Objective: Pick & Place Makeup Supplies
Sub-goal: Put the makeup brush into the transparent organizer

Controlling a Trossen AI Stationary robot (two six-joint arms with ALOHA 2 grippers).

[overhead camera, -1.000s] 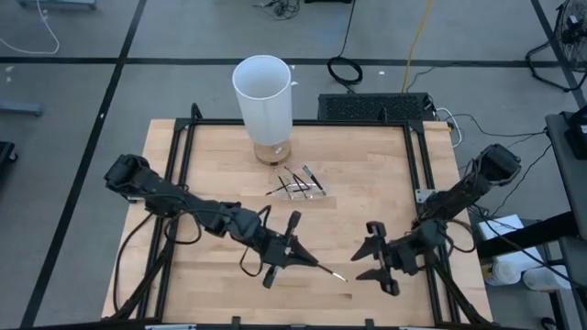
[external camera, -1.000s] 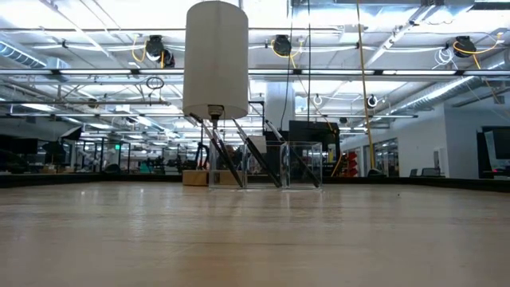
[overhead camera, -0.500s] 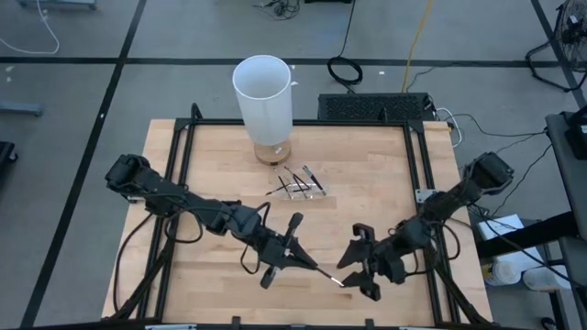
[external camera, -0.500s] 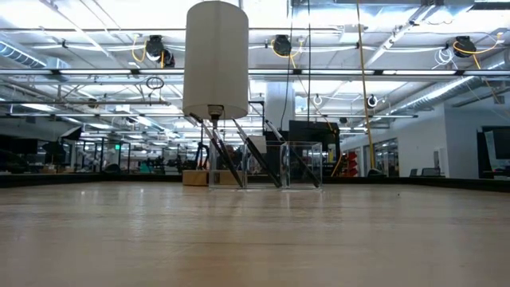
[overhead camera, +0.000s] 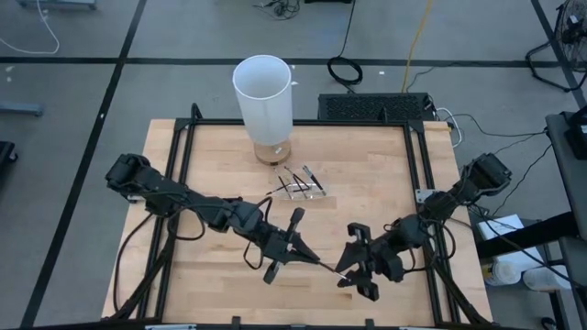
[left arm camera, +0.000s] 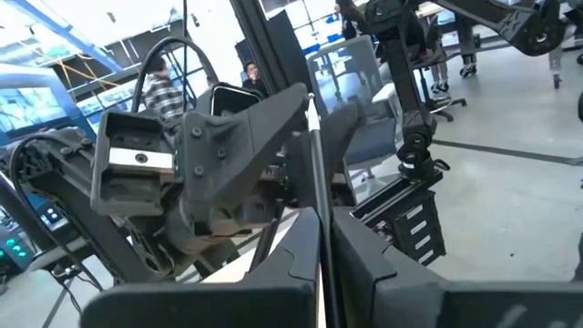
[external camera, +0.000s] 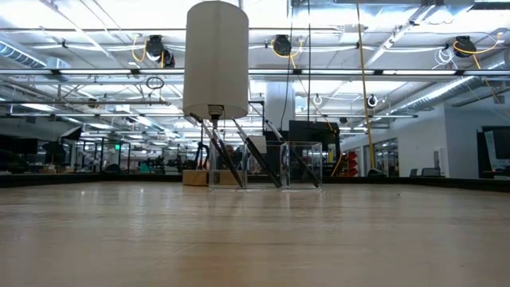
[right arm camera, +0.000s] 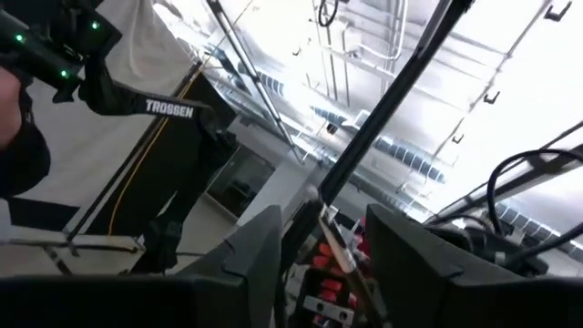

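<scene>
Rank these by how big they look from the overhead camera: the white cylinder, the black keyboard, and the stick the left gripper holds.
1. Black keyboard and white cylinder: look alike; the tall cylinder is nearer the camera.
2. Stick: smallest.

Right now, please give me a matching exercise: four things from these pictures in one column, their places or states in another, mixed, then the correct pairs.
1. left tool
2. right tool
3. white cylinder
4. clear tray

A. stands at the table's far edge
B. holds several thin dark sticks
C. shut on one thin stick
D. fingers either side of that stick's pale tip

Pairs: 1-C, 2-D, 3-A, 4-B
</scene>
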